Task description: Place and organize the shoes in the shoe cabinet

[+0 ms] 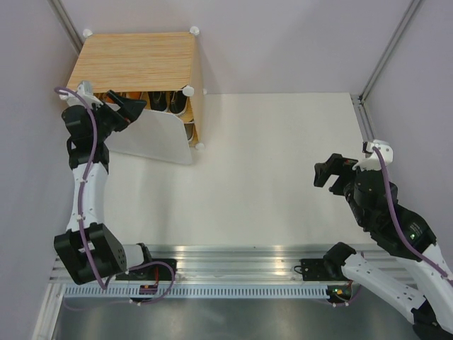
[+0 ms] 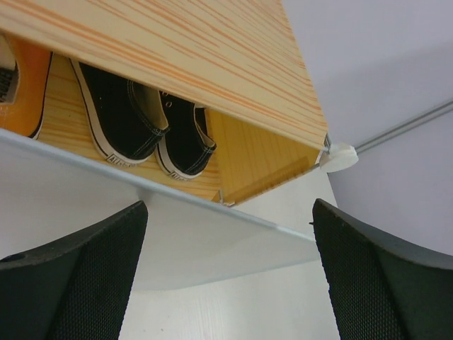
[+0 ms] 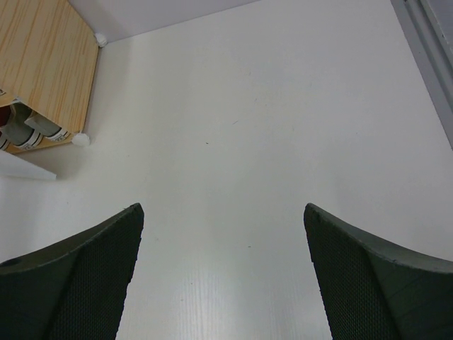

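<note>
White worktop (image 1: 269, 177) carries shoe cabinet (image 1: 134, 60), door (image 1: 157, 138) ajar, black shoes (image 2: 131, 120) inside. Left tool (image 1: 131, 108) at door, spread wide, empty; right tool (image 1: 331, 173) likewise.

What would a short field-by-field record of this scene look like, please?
cabinet: shoe cabinet, far left of the table
door: white door panel open, tilted away from the front
shoes seen inside: black pair side by side on a shelf; orange shoe next to them
shoes on the table: none visible
left gripper: open, empty, near the door's upper edge; contact unclear
right gripper: open, empty, over bare table, far from the cabinet
</note>
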`<move>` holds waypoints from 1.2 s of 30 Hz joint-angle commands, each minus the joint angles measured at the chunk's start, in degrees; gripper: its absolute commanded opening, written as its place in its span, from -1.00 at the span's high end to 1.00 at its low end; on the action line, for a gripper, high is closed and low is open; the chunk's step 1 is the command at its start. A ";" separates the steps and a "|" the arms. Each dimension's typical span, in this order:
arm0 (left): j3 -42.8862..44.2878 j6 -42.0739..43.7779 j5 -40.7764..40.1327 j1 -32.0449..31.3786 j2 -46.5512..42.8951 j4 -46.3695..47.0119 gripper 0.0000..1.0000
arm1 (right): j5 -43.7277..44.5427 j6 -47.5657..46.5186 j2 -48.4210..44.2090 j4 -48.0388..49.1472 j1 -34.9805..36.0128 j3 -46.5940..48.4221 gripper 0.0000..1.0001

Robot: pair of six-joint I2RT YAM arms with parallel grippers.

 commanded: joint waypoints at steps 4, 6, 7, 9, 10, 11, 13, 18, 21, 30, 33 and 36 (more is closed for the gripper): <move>4.25 0.42 -1.97 -4.55 4.34 11.52 -1.00 | 2.96 1.79 1.95 1.51 -0.18 -0.43 -0.96; 5.83 2.18 -5.84 -6.66 5.92 10.11 -1.00 | 3.48 2.14 2.22 1.86 -0.18 -0.60 -0.96; 6.28 4.02 -7.24 -7.36 6.45 9.76 -1.00 | 3.66 2.23 2.57 2.04 -0.18 -0.60 -0.96; 7.24 7.88 -11.90 -9.91 7.33 9.14 -0.99 | 4.19 2.40 2.74 2.04 -0.18 -0.69 -0.96; 7.68 9.21 -13.65 -10.88 7.77 8.79 -0.99 | 4.36 2.58 2.83 2.04 -0.18 -0.69 -0.95; 8.12 10.44 -16.72 -12.54 8.04 8.53 -1.00 | 4.62 2.58 2.92 2.13 -0.10 -0.87 -0.96; 9.44 13.08 -19.63 -13.78 9.44 8.53 -0.99 | 5.15 2.67 3.10 2.22 -0.10 -0.96 -0.96; 12.78 15.11 -22.02 -16.07 12.52 7.65 -1.00 | 6.30 2.93 3.62 2.22 -0.10 -0.60 -0.96; 13.31 16.86 -24.30 -18.07 12.17 6.77 -0.99 | 6.74 2.84 3.89 2.30 -0.18 -0.25 -0.96; 9.36 21.35 -28.61 -19.41 3.83 -1.14 -1.00 | 6.30 0.83 2.92 2.66 -0.18 0.45 -0.96; 8.30 21.97 -29.05 -19.50 0.58 -5.17 -1.00 | 6.39 -0.40 2.74 2.31 -0.10 0.98 -0.96; 7.60 22.41 -29.49 -19.50 -3.37 -9.22 -0.99 | 6.38 -1.63 2.22 1.78 -0.18 2.03 -0.95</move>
